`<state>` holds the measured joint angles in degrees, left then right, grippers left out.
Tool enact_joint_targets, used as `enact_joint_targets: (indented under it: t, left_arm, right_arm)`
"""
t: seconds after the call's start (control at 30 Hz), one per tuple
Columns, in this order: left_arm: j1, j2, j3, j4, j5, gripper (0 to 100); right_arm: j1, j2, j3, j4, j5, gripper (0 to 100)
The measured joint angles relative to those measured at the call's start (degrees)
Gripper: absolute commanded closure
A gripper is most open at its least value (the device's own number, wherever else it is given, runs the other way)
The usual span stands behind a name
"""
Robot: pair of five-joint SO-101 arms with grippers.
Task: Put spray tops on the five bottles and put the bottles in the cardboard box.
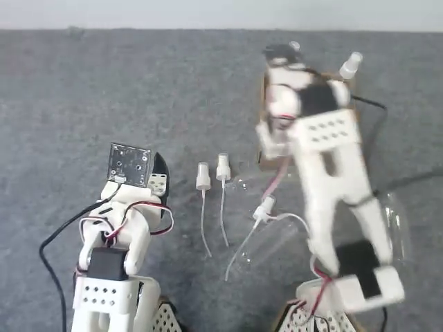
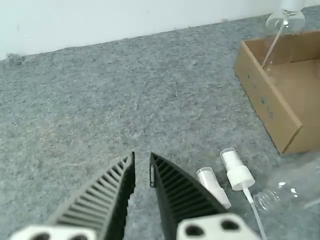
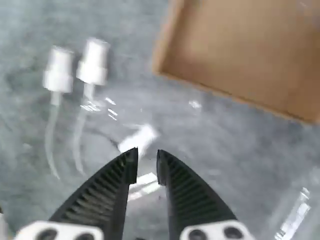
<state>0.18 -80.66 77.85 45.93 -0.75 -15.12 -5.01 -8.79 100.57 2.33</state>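
Observation:
Two loose white spray tops (image 1: pixel 203 176) (image 1: pixel 223 167) lie side by side mid-table, tubes trailing toward the front; they are also in the right wrist view (image 3: pixel 59 75) (image 3: pixel 94 62). A third spray top (image 1: pixel 264 207) lies loose beside a clear bottle (image 1: pixel 277 238) lying flat. The cardboard box (image 2: pixel 280 90) stands at the back right with two capped bottles in it. My right gripper (image 3: pixel 146 157) hovers over the lying bottle near the box's edge, fingers almost together and holding nothing. My left gripper (image 2: pixel 142 165) rests left of the loose tops, shut and holding nothing.
Another clear bottle (image 1: pixel 396 221) lies at the right beside my right arm (image 1: pixel 325 159), which stretches over the box. Grey carpet (image 1: pixel 104 90) covers the table, with open room at the left and back left.

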Motion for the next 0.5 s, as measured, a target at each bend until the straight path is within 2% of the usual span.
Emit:
enact_joint_targets:
  t: [0.13, 0.33, 0.43, 0.5]
  left_arm:
    - [0.0, 0.0, 0.0, 0.0, 0.0, 96]
    - [0.4, 0.0, 0.0, 0.0, 0.0, 96]
    - [0.7, 0.0, 0.0, 0.7, 0.0, 96]
    - [3.3, 0.6, -0.4, 3.3, -0.8, 96]
  right_arm:
    - [8.4, -10.1, 14.0, -0.8, 6.9, 98.1]
    - [20.7, -23.8, 37.7, -10.3, 19.1, 98.0]
    - [24.1, -29.1, 46.3, -13.1, 23.7, 98.0]
    - [26.4, -32.0, 50.4, -13.8, 25.3, 98.0]
